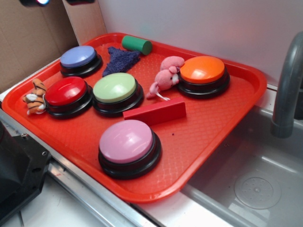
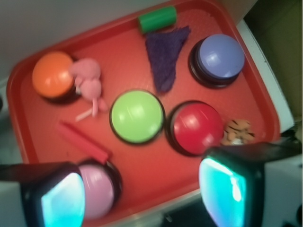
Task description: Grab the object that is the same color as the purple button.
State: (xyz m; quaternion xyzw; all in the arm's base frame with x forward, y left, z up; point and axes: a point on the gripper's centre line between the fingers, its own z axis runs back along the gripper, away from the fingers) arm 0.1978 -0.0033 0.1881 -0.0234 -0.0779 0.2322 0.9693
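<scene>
The object, a flat fuzzy dark purple cloth piece (image 1: 120, 59) (image 2: 165, 51), lies at the back of the red tray (image 1: 208, 137) (image 2: 128, 56), between the purple button (image 1: 78, 58) (image 2: 219, 57) and a green cylinder (image 1: 137, 44) (image 2: 157, 18). The button has a bluish-lavender dome on a black base. In the wrist view my gripper (image 2: 142, 194) hovers high over the tray, open with nothing between its teal pads (image 2: 222, 189). Only the gripper's fingertips show at the top left edge of the exterior view.
Also on the tray: red button (image 1: 66, 93), green button (image 1: 116, 90), orange button (image 1: 203, 72), large pink button (image 1: 128, 144), pink plush animal (image 1: 165, 75), red bar (image 1: 155, 112), small tiger toy (image 1: 34, 97). A grey sink (image 1: 255, 184) and faucet (image 1: 286, 85) lie at right.
</scene>
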